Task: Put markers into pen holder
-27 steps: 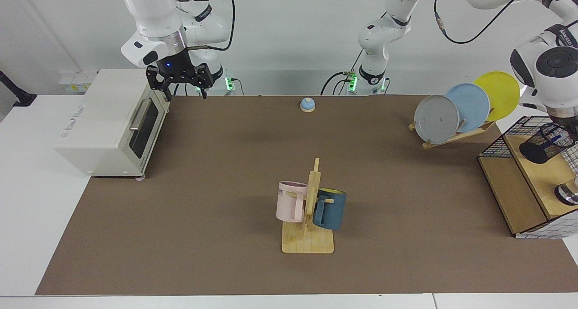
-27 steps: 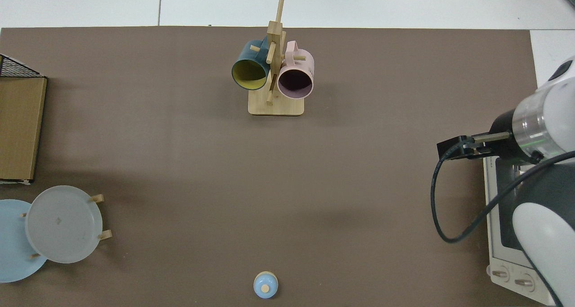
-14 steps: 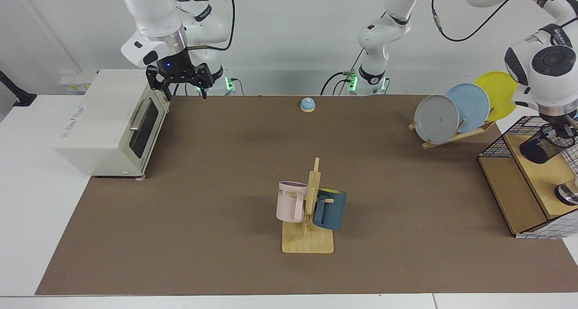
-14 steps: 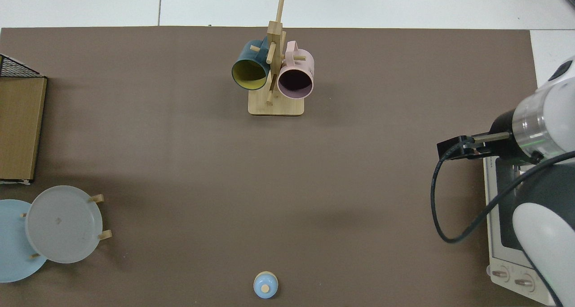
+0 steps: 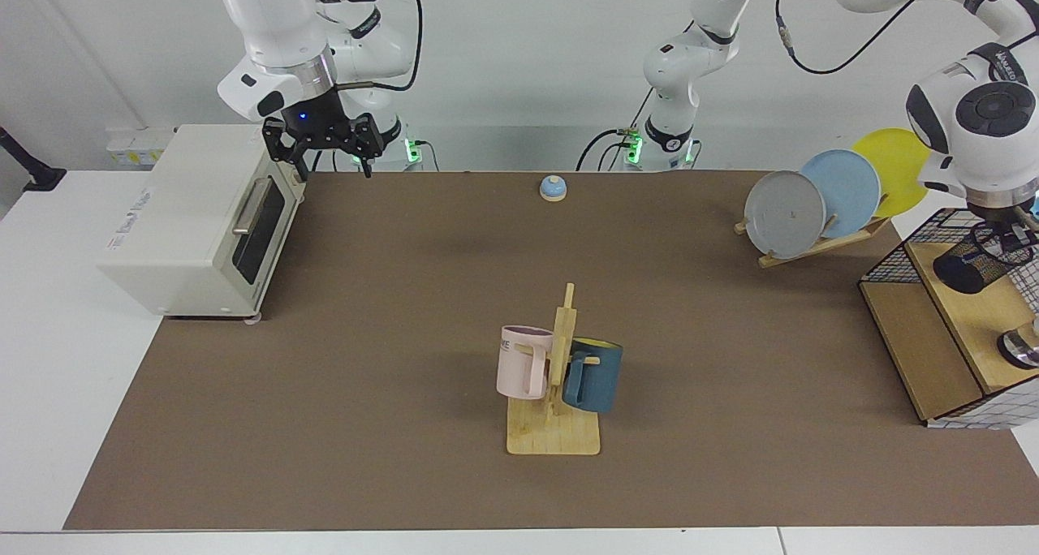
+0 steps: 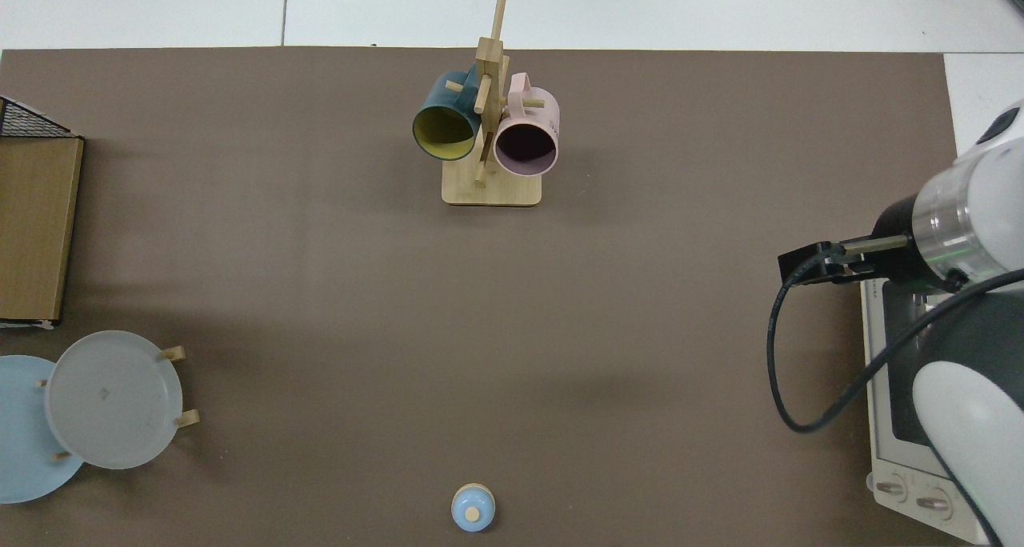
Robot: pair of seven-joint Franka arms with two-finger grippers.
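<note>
Your left gripper [image 5: 1009,232] hangs right over the holder [image 5: 971,264] on the wooden shelf [image 5: 974,316]; I cannot tell if it grips anything. No marker shows clearly. Right gripper [image 5: 325,151] waits, spread wide, by the oven [image 5: 195,218]. Next, check the marker sits inside.

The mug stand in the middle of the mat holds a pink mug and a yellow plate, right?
Not quite. The mug stand holds a pink mug and a dark blue mug, not a yellow plate. The facing view shows the yellow plate in the plate rack near the mat's corner.
</note>
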